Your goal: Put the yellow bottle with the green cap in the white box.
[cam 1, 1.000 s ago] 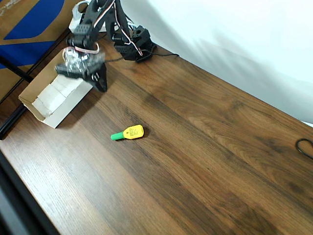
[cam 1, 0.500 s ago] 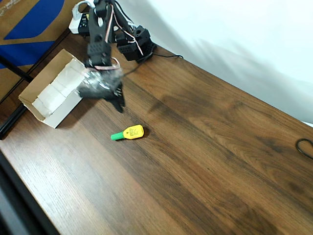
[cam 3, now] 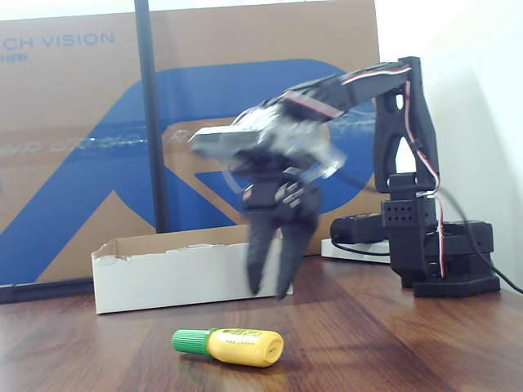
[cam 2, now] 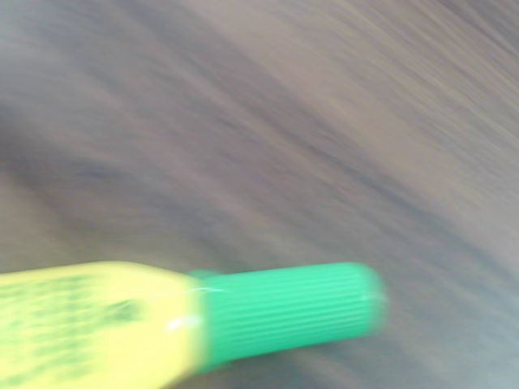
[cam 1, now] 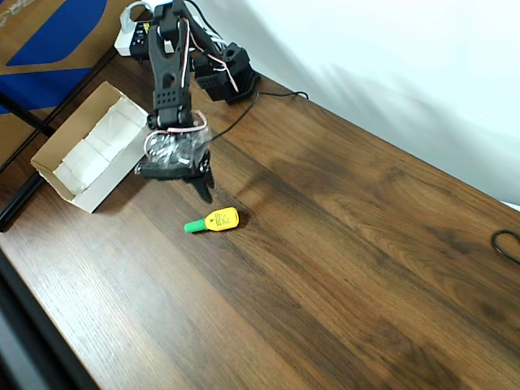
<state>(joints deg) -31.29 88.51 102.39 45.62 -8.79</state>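
Note:
The yellow bottle with the green cap (cam 1: 214, 219) lies on its side on the wooden table, cap pointing left in the overhead view. The fixed view shows the bottle (cam 3: 234, 345) near the front edge. In the blurred wrist view the bottle (cam 2: 162, 324) crosses the lower left, cap to the right. My gripper (cam 1: 203, 187) hangs just above and behind it, fingers pointing down. In the fixed view my gripper (cam 3: 268, 290) has a narrow gap between its fingers and holds nothing. The white box (cam 1: 88, 154) stands to the left, open-topped; in the fixed view the box (cam 3: 163, 269) is behind the gripper.
The arm's black base (cam 1: 223, 73) sits at the table's back edge with wires trailing. Brown-and-blue cardboard (cam 3: 82, 139) and a black pole (cam 3: 151, 122) stand behind the box. A black cable (cam 1: 508, 244) lies at the right edge. Bare wood stretches right of the bottle.
The arm has swung from over the white box rightward and down toward the bottle. The bottle has not moved.

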